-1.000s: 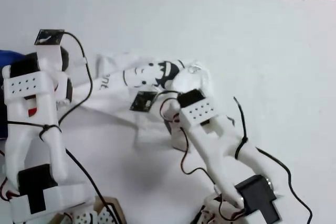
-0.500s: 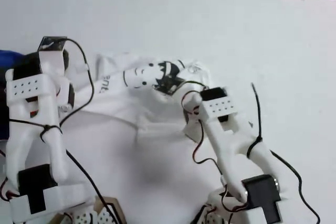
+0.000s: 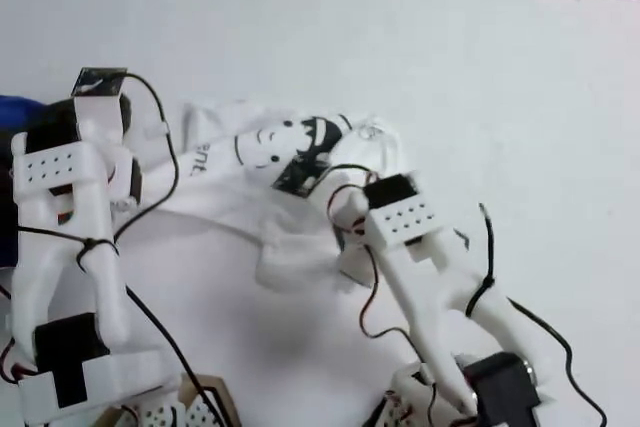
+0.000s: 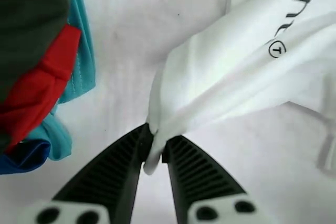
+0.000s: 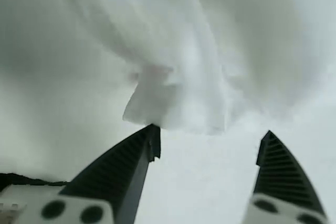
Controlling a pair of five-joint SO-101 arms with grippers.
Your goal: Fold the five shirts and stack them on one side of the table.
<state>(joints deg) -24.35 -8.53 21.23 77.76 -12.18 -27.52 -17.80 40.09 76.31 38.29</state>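
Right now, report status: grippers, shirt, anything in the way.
Left gripper jaws shut on shirt edge. Right gripper jaws open, shirt fold just ahead. Coloured clothes beside left gripper, clear of shirt.

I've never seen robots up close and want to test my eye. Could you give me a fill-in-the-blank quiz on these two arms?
1. The left pincer is shut on an edge of the ____ shirt.
2. The right pincer, over that shirt, is ____.
3. In the bundle of clothes by the left pincer, a ____ piece lies between dark and teal ones.

Missing words: white; open; red.
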